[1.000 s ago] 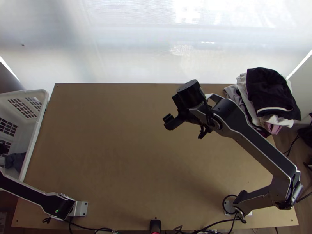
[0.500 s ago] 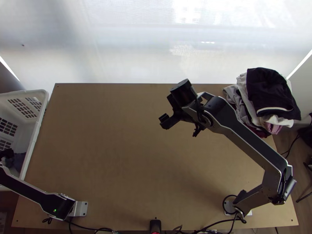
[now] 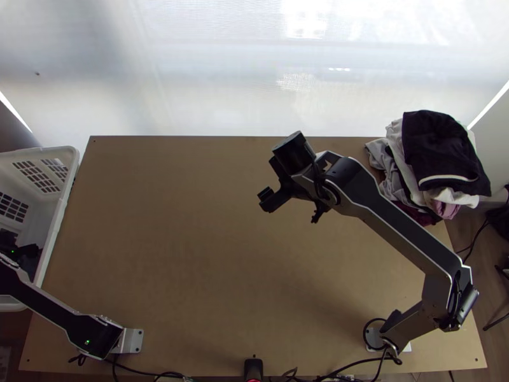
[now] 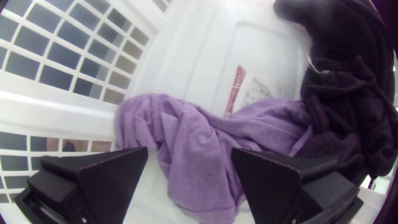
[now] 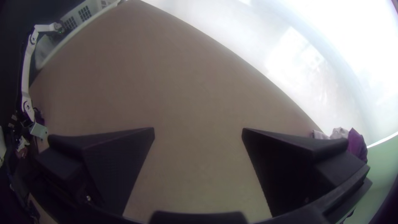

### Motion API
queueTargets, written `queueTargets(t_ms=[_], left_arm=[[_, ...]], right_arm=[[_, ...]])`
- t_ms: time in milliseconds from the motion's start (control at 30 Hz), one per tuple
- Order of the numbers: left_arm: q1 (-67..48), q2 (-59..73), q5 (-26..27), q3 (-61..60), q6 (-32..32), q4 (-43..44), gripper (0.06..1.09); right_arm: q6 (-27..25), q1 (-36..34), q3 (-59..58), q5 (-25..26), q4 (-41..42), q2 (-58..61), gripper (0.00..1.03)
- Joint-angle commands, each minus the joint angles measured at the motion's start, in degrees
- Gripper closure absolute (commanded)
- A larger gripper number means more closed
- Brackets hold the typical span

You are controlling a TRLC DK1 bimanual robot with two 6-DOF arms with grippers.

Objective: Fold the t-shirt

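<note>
While the spread left hand (image 3: 25,251) faces bunched purple cloth (image 4: 195,153) by the latticed basket wall (image 4: 58,96), the spread right hand (image 3: 275,198) overhangs the tabletop (image 3: 178,254).

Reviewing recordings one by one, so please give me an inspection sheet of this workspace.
Surface: light wooden table; black, white and grey cloth pile at far right corner.
Job's things: crumpled purple cloth, bunched dark cloth in white plastic basket; t-shirt not identifiable.
Clutter: white item with red strip inside basket.
Grippers: left gripper open over purple cloth; right gripper open above table.
Cables: black cables along near edge.
Surroundings: pale sheet beyond table.
</note>
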Motion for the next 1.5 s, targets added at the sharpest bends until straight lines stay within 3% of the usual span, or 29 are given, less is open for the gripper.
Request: queueTargets(t_ms=[0, 133, 200, 367, 533, 633, 900, 1467], left_arm=[[-1.6, 4.0, -1.6, 0.9, 0.1, 2.0, 0.11], [-1.9, 4.3, -1.6, 1.0, -0.8, 2.1, 0.11], [-1.9, 4.5, -1.7, 1.0, -1.0, 2.7, 0.20], [-1.6, 5.1, -1.6, 1.0, -1.4, 3.5, 0.52], [-0.8, 5.7, -1.6, 1.1, -1.5, 4.2, 0.94], [-0.5, 6.1, -1.6, 1.0, -0.9, 4.2, 1.05], [0.4, 5.4, -1.3, 1.1, -0.6, 3.5, 1.05], [1.2, -4.3, -0.3, 0.9, -0.9, -8.6, 1.05]], right_arm=[[-0.3, 0.0, -0.1, 0.3, -0.1, 0.4, 0.05], [-0.3, 0.1, 0.0, 0.4, -0.1, 0.5, 0.05], [-0.3, 0.1, 0.0, 0.4, -0.1, 0.6, 0.05], [-0.3, 0.3, 0.3, 0.4, -0.1, 1.2, 0.05], [-0.5, 1.6, 2.1, 0.4, -0.1, 2.5, 0.05], [-0.5, 2.1, 2.5, 0.4, -0.1, 3.3, 0.05], [-0.6, 2.6, 4.2, 0.4, -0.1, 4.6, 0.05], [-0.7, 3.6, 6.3, 0.4, -0.1, 5.2, 0.05]])
